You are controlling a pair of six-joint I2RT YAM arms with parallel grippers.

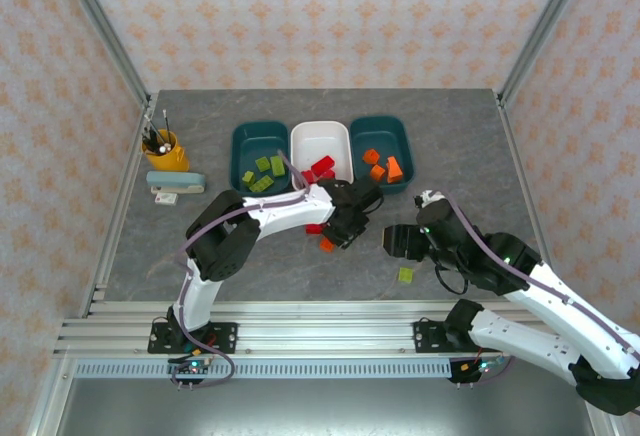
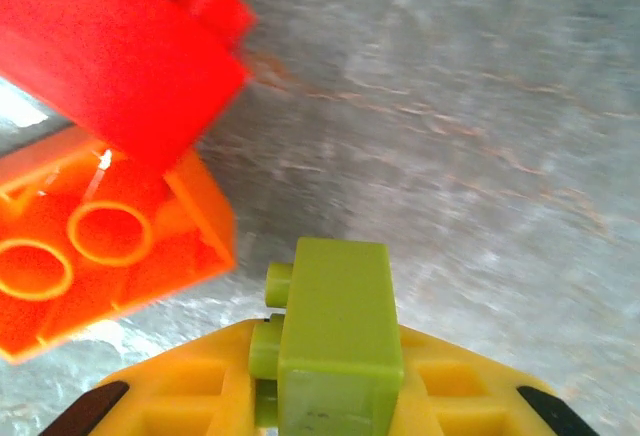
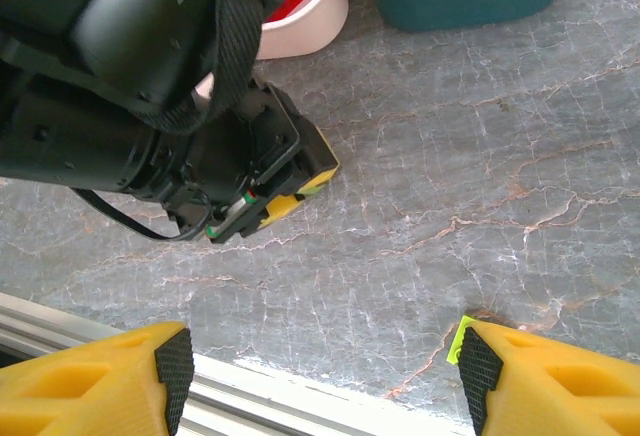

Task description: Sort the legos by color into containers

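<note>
Left wrist view: left hand (image 2: 330, 401) is clamping a smooth rectangular lime lego (image 2: 338, 341), studs sideways, over the veined grey surface (image 2: 480, 156), beside a glossy orange lego (image 2: 100, 251) and a red lego (image 2: 105, 46). Right hand (image 3: 325, 364) is standing wide, empty.

You've got three trays in a row at the counter's far side: the left teal tray (image 1: 237, 156) holds lime bricks (image 1: 263, 165), the white tray (image 1: 320, 136) red bricks (image 1: 322, 165), the right teal tray (image 1: 386, 134) orange bricks (image 1: 378, 171). Nearer you, a loose red brick (image 2: 110, 46) overlaps an upturned orange brick (image 2: 90, 246). Beside them the left claw (image 1: 338, 234) pinches a lime brick (image 2: 335, 346), studs sideways. A second lime brick (image 1: 405, 275) lies apart.
</note>
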